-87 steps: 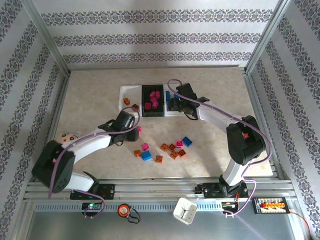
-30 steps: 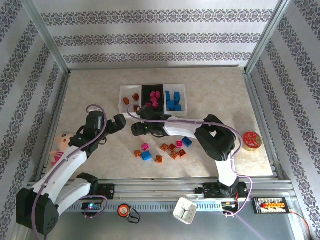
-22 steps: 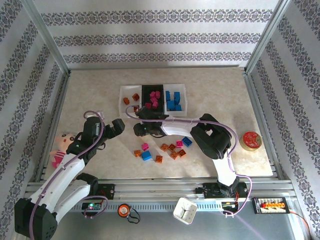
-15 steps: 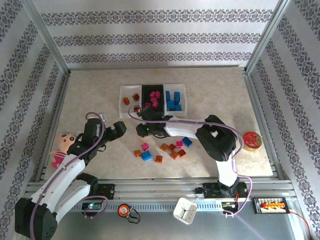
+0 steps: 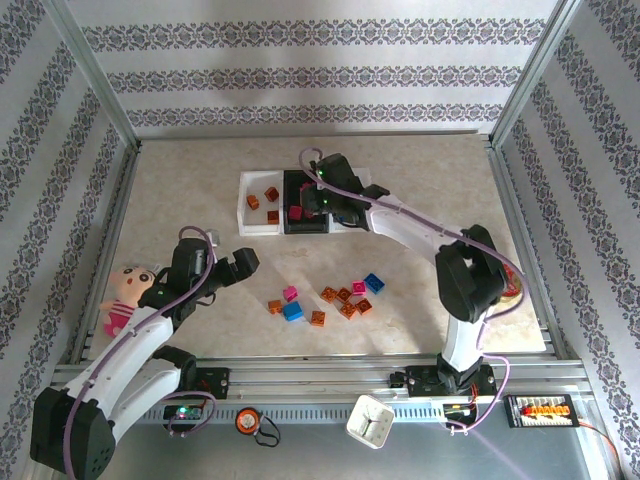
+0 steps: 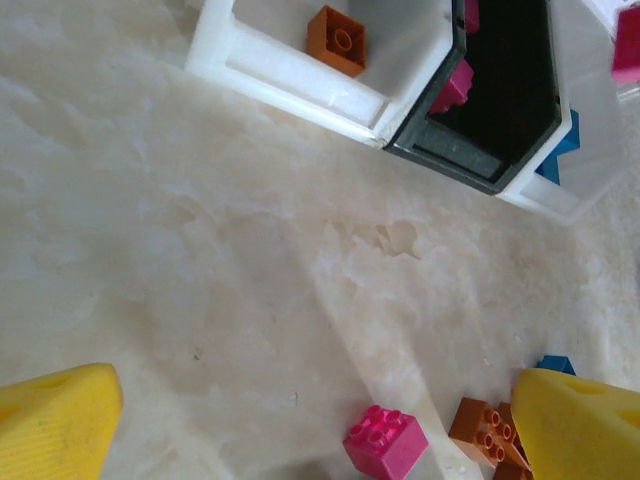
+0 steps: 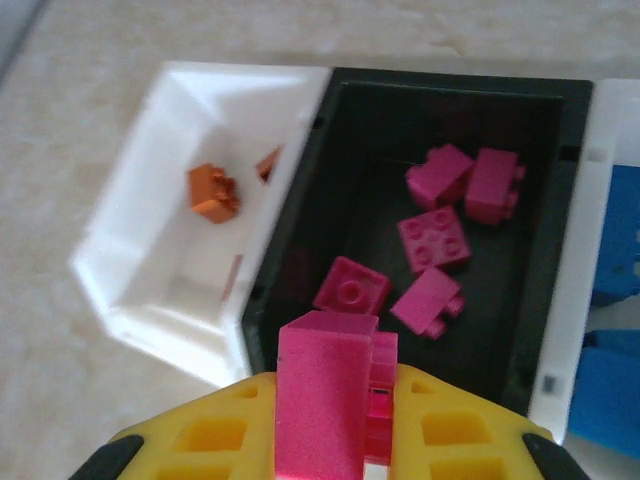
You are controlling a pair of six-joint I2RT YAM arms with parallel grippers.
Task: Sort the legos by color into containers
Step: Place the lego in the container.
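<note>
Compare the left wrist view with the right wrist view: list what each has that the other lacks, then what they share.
Left wrist: the open left gripper over bare table, with a loose pink brick and loose orange bricks on it.
Right wrist: the right gripper shut on a held pink brick over the black bin, where five pink bricks lie.
Both: the three joined bins, an orange brick in the left white bin, pink in the black bin, blue bricks in the right one.

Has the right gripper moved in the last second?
Yes. The right gripper, shut on a pink brick, has gone from the table on the near side of the black bin to above it.
</note>
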